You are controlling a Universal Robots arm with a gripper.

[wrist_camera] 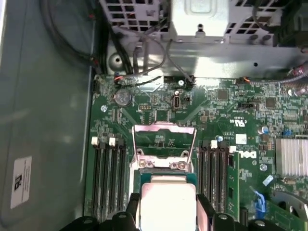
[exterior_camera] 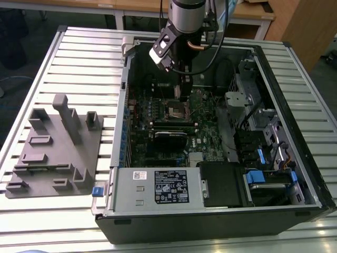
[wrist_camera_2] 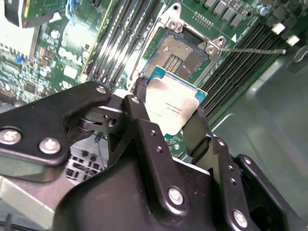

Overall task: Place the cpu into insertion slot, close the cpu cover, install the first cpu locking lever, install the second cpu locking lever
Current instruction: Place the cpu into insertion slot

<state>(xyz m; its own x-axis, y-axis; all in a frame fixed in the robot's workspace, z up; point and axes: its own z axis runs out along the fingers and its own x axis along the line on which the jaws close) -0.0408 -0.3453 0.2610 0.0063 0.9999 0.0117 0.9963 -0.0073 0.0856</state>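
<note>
The gripper (wrist_camera_2: 168, 114) was clamped on the cpu (wrist_camera_2: 172, 103), its two black fingers (wrist_camera_2: 139, 108) pressing opposite edges of the chip, whose silvery top faced the camera in both wrist views. The cpu hung near the insertion slot (wrist_camera_2: 180, 55) and apart from it, not seated. The slot's dark contact field lay bare inside its metal rim. In the first wrist view, the cpu cover (wrist_camera: 163, 128) stood raised on the far side of the slot from the cpu (wrist_camera: 167, 202), with green circuit board (wrist_camera: 216, 110) showing through its cut-out. A thin metal lever (wrist_camera_2: 255, 49) stretched away from one corner of the slot. In the exterior view, the arm (exterior_camera: 181, 21) reached down into the open computer case (exterior_camera: 210, 211), with the gripper (exterior_camera: 181, 94) close above the slot (exterior_camera: 176, 109). The case lay on the slatted tabletop (exterior_camera: 63, 58).
</note>
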